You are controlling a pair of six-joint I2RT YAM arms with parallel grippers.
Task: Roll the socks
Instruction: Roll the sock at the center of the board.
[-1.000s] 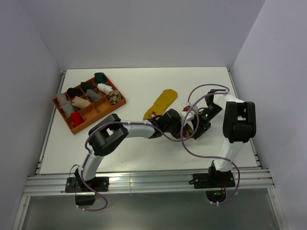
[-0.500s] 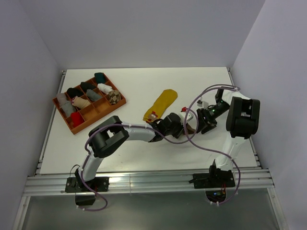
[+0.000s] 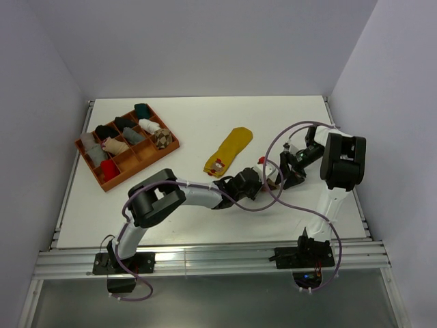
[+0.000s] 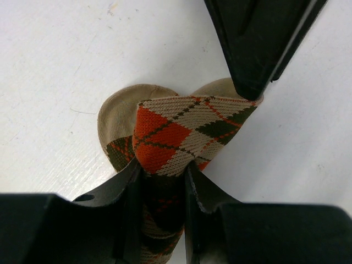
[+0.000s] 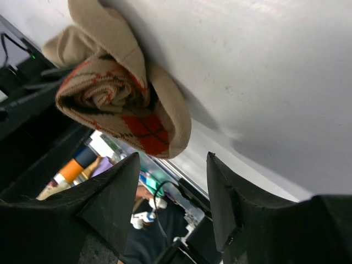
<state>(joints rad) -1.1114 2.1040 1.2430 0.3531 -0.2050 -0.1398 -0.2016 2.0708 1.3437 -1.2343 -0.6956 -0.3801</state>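
Orange argyle sock (image 4: 176,129) lies rolled on the table (image 3: 205,123), pinched by the left gripper (image 4: 164,168). The right gripper (image 5: 172,165), fingers spread beside it, should tuck the loose tan end (image 4: 113,115) over without slackening the roll.

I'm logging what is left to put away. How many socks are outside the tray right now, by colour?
mustard yellow sock: 1
orange argyle sock, pinched in the left gripper: 1
Total: 2
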